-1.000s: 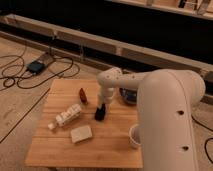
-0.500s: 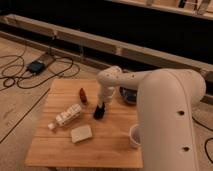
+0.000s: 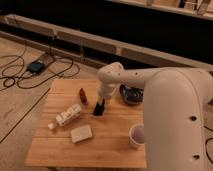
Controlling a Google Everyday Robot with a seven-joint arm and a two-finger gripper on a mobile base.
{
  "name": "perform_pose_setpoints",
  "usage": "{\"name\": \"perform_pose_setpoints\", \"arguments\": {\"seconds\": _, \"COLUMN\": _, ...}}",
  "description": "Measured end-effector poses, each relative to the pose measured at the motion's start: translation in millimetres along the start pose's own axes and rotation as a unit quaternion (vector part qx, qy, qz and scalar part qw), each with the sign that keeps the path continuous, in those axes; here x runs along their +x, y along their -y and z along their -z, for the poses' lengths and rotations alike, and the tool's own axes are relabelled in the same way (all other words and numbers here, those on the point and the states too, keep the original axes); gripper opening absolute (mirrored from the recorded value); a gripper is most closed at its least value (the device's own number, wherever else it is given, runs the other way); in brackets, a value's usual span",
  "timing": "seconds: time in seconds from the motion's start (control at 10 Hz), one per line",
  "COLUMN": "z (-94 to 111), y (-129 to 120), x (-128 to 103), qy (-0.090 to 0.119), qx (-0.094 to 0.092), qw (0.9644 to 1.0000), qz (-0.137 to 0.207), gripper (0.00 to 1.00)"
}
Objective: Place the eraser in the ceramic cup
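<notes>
Nearest me, the big white arm [image 3: 172, 107] of the robot fills the right side and reaches left over a wooden desk [image 3: 107, 147]. By the desk's near right edge, just beside the arm's bulk, stands the ceramic cup [image 3: 136, 136], upright, white outside and dark within. Left of it, near the middle of the near half, a pale cream block [image 3: 81, 134] lies flat on the wood, well apart from the cup.

A little farther back and to the left, a white bottle [image 3: 67, 115] lies on its side, slanting from near left to far right, its far end close to the centre of the desk.

At about the middle of the desk the gripper [image 3: 98, 109] hangs straight down from the wrist, its dark tip raised clear of the wood. The fingers are pressed together, and I can make out nothing between them.

Just beyond and to the left of the gripper stands the eraser [image 3: 83, 95], a small dark block with a reddish-orange side, resting on the desk and apart from the fingers. It is well away from the cup, which sits on the opposite, nearer right side.

Farther right, partly hidden behind the arm, a dark shallow bowl [image 3: 131, 94] sits near the far edge.

On the floor beyond the far left corner, black cables [image 3: 20, 75] loop around a small dark box [image 3: 36, 66].
</notes>
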Motion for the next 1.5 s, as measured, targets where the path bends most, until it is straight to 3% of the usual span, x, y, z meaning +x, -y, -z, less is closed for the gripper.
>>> {"name": "perform_pose_setpoints", "arguments": {"seconds": 0.7, "z": 67.6, "y": 28.5, "x": 24.3, "qy": 0.018, "qx": 0.01, "qw": 0.999, "qz": 0.04, "gripper": 0.0}}
{"name": "perform_pose_setpoints", "arguments": {"seconds": 0.9, "z": 94.2, "y": 44.4, "x": 31.9, "qy": 0.034, "qx": 0.016, "qw": 0.9983, "qz": 0.045, "gripper": 0.0}}
{"name": "perform_pose_setpoints", "arguments": {"seconds": 1.2, "z": 120.7, "y": 75.1, "x": 41.0, "qy": 0.067, "qx": 0.026, "qw": 0.9972, "qz": 0.023, "gripper": 0.0}}
{"name": "perform_pose_setpoints", "arguments": {"seconds": 1.5, "z": 133.9, "y": 103.5, "x": 57.7, "qy": 0.096, "qx": 0.035, "qw": 0.9947, "qz": -0.001, "gripper": 0.0}}
